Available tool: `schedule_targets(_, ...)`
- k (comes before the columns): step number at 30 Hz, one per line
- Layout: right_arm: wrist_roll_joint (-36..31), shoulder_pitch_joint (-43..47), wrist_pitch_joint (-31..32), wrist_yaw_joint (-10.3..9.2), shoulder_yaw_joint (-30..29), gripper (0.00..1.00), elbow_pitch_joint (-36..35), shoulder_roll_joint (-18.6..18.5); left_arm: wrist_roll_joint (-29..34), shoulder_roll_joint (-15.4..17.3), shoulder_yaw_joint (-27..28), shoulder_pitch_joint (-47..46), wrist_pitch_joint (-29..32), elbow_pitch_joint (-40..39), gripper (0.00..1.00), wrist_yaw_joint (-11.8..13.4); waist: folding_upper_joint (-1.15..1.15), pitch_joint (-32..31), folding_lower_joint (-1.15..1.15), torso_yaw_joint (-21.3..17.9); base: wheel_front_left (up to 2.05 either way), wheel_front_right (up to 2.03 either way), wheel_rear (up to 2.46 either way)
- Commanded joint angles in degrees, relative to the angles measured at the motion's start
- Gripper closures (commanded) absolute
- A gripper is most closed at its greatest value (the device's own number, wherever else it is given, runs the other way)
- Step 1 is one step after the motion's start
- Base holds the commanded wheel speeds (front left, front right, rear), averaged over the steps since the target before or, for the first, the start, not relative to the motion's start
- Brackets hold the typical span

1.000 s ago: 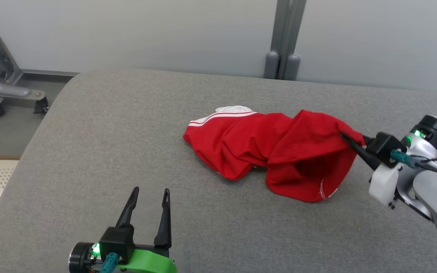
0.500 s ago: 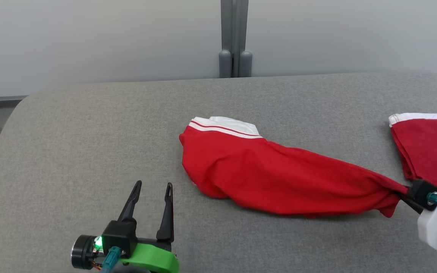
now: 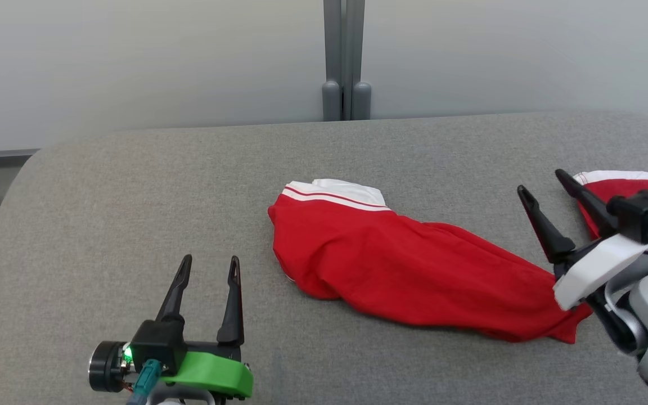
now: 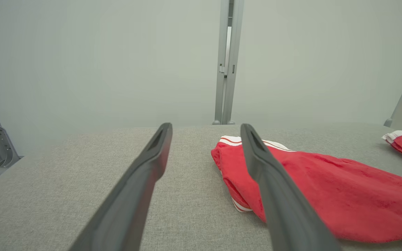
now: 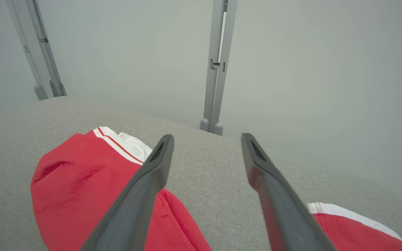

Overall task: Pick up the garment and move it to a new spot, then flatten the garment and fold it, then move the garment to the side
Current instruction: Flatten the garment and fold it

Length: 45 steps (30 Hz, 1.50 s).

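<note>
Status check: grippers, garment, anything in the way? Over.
Left gripper open, off the cloth. Right gripper open, holding nothing. Red garment stretched out rumpled on grey table. Second red garment by right gripper.

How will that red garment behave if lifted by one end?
Probably floppy: the red garment lies wrinkled on the grey table, so it should droop. Likely light, being thin cloth. It may drag on the textured surface.

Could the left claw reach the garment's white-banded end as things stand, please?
Probably yes: the left claw is open, and nothing stands on the grey surface between it and the white-banded end of the garment.
</note>
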Motion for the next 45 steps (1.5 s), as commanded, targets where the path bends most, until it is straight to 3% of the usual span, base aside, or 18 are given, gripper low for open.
schedule_targets(1,-1.63,3.11,-0.13,-0.08,-2.84,0.0,-2.09,2.47,-0.05,0.15,0.42,-0.9,-0.01,-0.53,0.0,-0.34,0.0,-0.1,0.0,0.18,0.0,0.0,0.0)
schedule_targets(8,-9.11,14.45,-0.15,-0.07,-13.48,0.0,-10.46,16.33,0.31,0.15,0.89,2.08,-0.01,-1.88,0.0,-0.85,0.0,-0.35,0.0,0.48,0.0,0.0,0.0)
schedule_targets(15,-12.86,16.73,-0.15,-0.07,-15.82,0.0,-8.97,21.89,0.67,0.15,0.05,2.84,-0.01,-1.15,0.0,-1.59,0.0,0.45,0.0,1.39,0.0,0.0,0.0)
schedule_targets(19,-12.25,13.01,2.42,-0.07,-15.7,0.0,-6.24,22.11,0.85,0.15,-0.77,1.26,-0.01,-0.73,0.0,-1.82,0.0,2.35,0.0,3.34,0.0,0.0,0.0)
schedule_targets(26,-5.46,1.52,12.0,-0.05,-14.98,0.0,1.93,21.2,0.79,0.15,-3.29,-1.74,-0.01,0.14,0.0,-1.87,0.0,7.39,0.0,8.9,0.0,0.0,0.0)
schedule_targets(36,4.37,-10.03,25.6,-0.05,-10.33,0.0,17.5,16.8,-0.63,0.14,-6.71,-3.71,-0.01,0.64,0.0,-0.84,0.0,10.92,0.0,16.79,0.0,0.0,0.0)
schedule_targets(45,8.48,-15.87,28.24,-0.05,-8.64,0.0,26.76,15.07,-1.1,0.14,-7.08,-4.43,-0.01,0.93,0.0,0.03,0.0,12.08,0.0,20.0,0.0,0.0,0.0)
